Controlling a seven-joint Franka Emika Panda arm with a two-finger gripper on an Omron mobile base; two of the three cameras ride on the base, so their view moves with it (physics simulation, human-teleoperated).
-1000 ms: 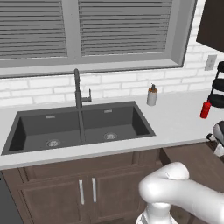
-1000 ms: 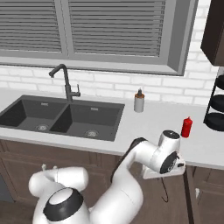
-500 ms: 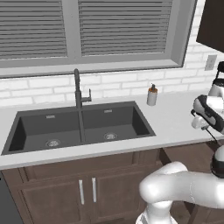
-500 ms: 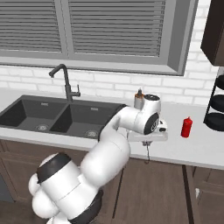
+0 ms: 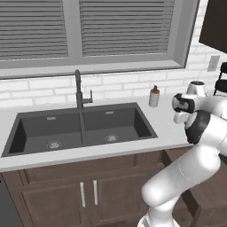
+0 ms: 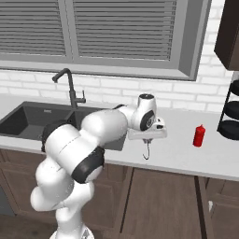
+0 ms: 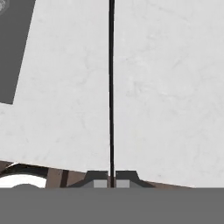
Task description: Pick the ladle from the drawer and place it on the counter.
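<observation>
Ladle held over counter
Gripper (image 6: 148, 141) pinched the ladle (image 6: 147, 150) handle; it was held roughly level above the counter (image 6: 186, 158).

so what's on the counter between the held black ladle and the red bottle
Nothing: in the right base view, the light grey-white counter is bare between the thin black ladle, held in the pincer, and the small red bottle.

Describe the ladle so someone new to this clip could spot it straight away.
Start at the dark sink in the pale counter and move right to the white arm's gripper. The ladle is held in it, a thin black rod above the counter's front part. The nearby red bottle is slim and stands on the counter.
</observation>
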